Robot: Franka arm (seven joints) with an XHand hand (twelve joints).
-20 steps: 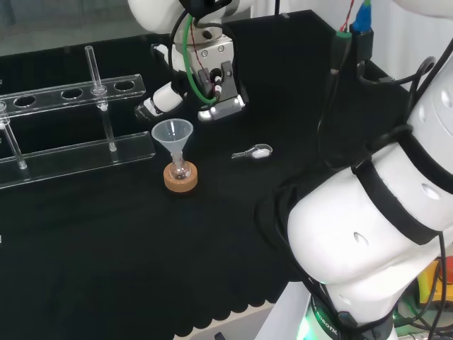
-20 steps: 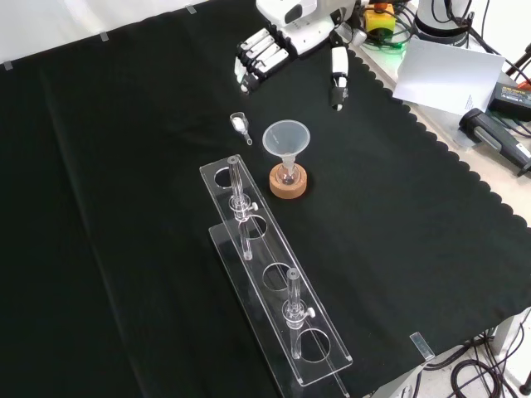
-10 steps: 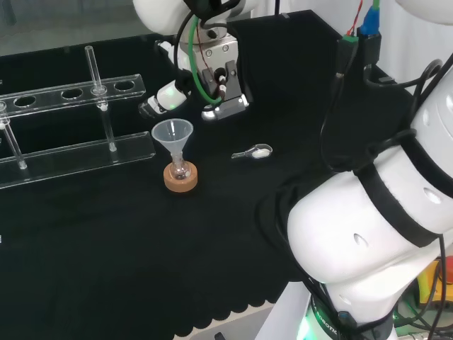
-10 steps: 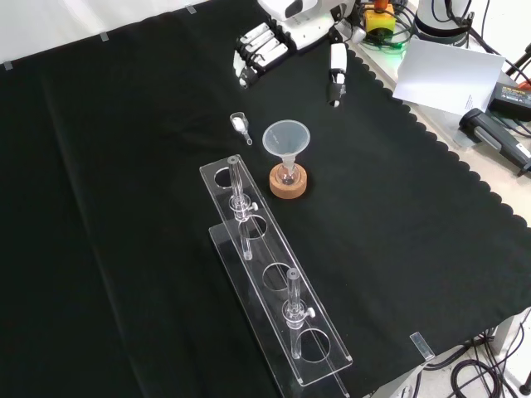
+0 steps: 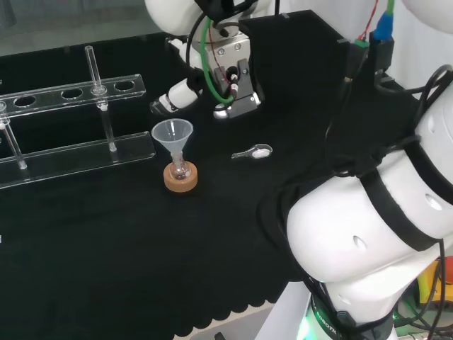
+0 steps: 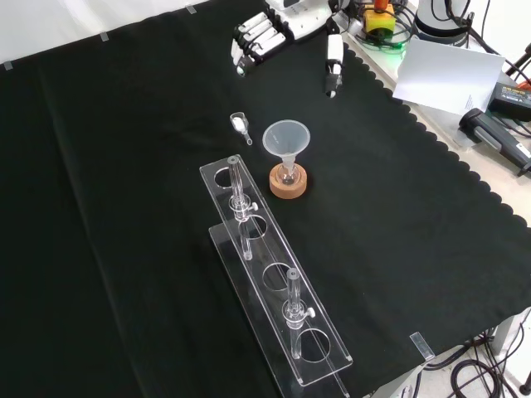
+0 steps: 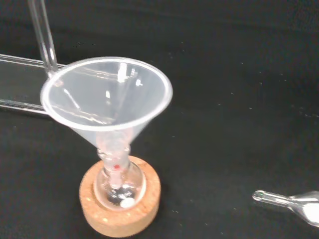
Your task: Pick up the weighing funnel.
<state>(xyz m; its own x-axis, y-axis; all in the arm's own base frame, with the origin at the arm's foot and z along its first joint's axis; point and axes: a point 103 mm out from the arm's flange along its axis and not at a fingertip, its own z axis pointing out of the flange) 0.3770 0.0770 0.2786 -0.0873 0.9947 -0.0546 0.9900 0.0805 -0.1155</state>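
Observation:
The weighing funnel (image 5: 253,151) is a small clear scoop with a short stem, lying on the black cloth with some white inside it. In the front view the weighing funnel (image 6: 241,125) sits just left of the big funnel, and in the wrist view the weighing funnel (image 7: 294,203) shows by the picture's edge. The hand (image 6: 290,23) hovers above the cloth at the top of the front view, beyond the weighing funnel and apart from it. Its fingers (image 6: 257,40) are bent and spread from the thumb (image 6: 333,62), holding nothing. In the head view a finger (image 5: 177,96) shows behind the big funnel.
The big funnel (image 5: 173,134) stands mouth up in a small flask on a cork ring (image 5: 180,178), left of the weighing funnel in the head view. A clear tube rack (image 6: 274,282) with glass tubes runs toward the front view's lower edge. The arm's white links (image 5: 375,234) stand at the head view's right.
The hand has drifted right in the head view and upward in the front view, still with bent fingers. The weighing funnel, big funnel and rack have not moved.

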